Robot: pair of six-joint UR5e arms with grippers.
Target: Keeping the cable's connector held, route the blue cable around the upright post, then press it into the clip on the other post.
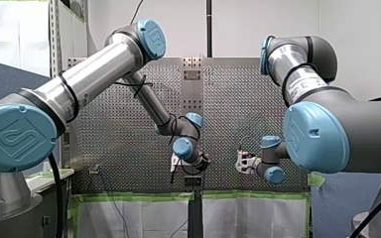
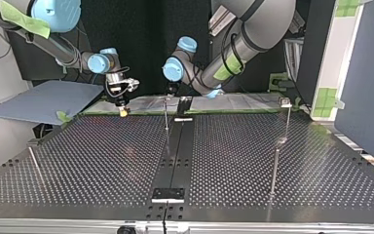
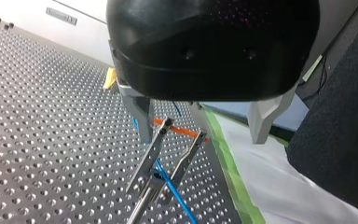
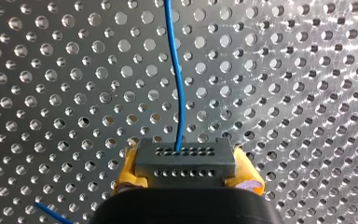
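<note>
The blue cable (image 4: 179, 93) is a thin, light, limp wire. It runs in a slight wave from the connector (image 4: 185, 161) out over the bench (image 4: 307, 93), so I judge it will sag, kink and slide readily and cannot be pushed along its length; it has to be led under gentle tension. The connector is a small, stiff, dark block and the sensible place to hold. My right end effector (image 4: 187, 176) grips it between its yellow pads (image 4: 127, 171), low over the perforated metal. In the left wrist view the cable runs down between the two arms of a forked metal clip (image 3: 161, 161) on a thin post (image 3: 139, 212). The clip stands between the metal fingers (image 3: 140, 116) of my left end effector (image 3: 204, 135), which are spread wide and hold nothing; whether the nearer finger touches the clip I cannot tell. To seat the wire, a pinch just beside the clip should serve better than one far off, since slack wire would only bow. The bench is hard and shiny and offers little grip, and the post looks slender enough to flex. Both arms work near the edge lined with green tape (image 3: 228, 163), and a second thin post (image 2: 276, 161) stands well apart at the top view's right
</note>
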